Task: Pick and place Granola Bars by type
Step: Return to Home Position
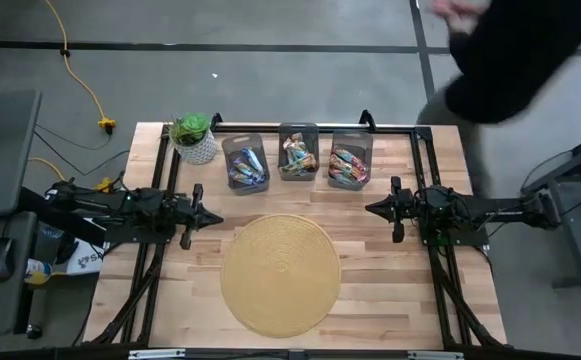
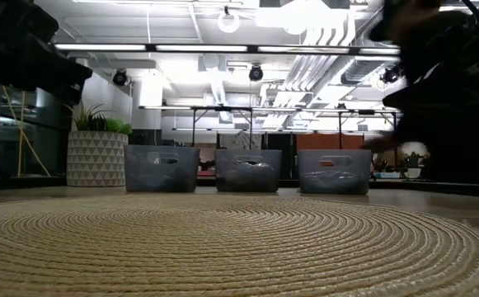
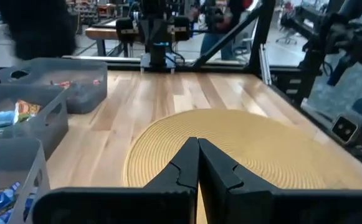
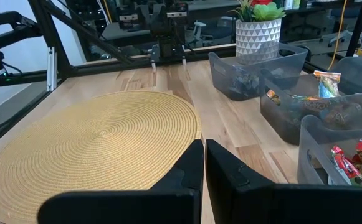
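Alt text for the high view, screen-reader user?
On the wooden table, three clear bins along the far edge hold granola bars: blue in the left bin, tan-orange in the center bin, pink-red in the right bin, beside a potted plant. The left gripper and right gripper, both shut, face each other beside a round woven mat. A person is at top right.

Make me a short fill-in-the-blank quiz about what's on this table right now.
1. The granola bars sit in ____ grey bins.
2. The round woven mat lies ____ the left gripper and the right gripper.
3. Both grippers' fingers are ____.
4. The white pot beside the bins holds a green ____.

Missing words: three; between; shut; plant.
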Available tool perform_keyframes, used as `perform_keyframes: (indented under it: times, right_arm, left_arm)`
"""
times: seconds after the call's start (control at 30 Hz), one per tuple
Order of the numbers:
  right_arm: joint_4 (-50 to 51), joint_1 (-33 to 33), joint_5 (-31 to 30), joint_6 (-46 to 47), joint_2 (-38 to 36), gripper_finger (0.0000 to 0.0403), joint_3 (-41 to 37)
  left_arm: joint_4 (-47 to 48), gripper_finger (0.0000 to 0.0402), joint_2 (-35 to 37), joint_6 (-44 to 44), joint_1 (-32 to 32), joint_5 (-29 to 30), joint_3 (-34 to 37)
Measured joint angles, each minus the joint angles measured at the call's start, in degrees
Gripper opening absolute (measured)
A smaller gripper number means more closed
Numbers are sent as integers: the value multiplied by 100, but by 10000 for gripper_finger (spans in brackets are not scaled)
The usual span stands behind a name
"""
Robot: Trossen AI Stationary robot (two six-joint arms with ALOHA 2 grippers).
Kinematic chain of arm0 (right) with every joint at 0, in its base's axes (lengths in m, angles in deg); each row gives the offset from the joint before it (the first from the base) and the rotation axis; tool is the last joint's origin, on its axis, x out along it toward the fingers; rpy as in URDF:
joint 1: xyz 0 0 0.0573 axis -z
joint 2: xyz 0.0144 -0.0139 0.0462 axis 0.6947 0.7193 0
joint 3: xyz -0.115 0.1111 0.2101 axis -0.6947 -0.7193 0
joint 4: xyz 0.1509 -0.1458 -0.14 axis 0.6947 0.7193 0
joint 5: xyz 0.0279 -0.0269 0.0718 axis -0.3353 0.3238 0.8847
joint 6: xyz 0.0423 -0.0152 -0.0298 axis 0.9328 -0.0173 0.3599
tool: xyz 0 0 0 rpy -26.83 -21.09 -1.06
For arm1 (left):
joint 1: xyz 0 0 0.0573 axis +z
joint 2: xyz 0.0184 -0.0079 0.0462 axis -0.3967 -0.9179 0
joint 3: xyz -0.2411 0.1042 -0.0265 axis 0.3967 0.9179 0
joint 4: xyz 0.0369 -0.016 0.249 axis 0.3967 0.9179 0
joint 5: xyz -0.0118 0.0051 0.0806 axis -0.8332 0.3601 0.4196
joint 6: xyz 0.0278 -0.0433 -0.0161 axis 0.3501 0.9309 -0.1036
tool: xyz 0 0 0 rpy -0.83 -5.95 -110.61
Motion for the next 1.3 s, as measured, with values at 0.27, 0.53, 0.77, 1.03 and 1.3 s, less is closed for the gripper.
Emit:
perform_keyframes:
  times: [0.27,0.53,0.77,1.03,1.3]
  right_arm:
    - [0,1,-1,1,0,0,0]
    - [0,0,-1,-1,0,0,0]
    - [0,-1,-1,0,0,0,0]
    - [0,0,-1,1,0,0,0]
    - [0,1,1,0,0,0,0]
  left_arm:
    - [0,0,-407,-244,1,176,2]
    - [-11,0,-464,-449,1,448,2]
    - [-4,0,-464,-449,1,459,2]
    - [-2,0,-464,-447,1,457,4]
    - [-2,0,-464,-445,1,457,7]
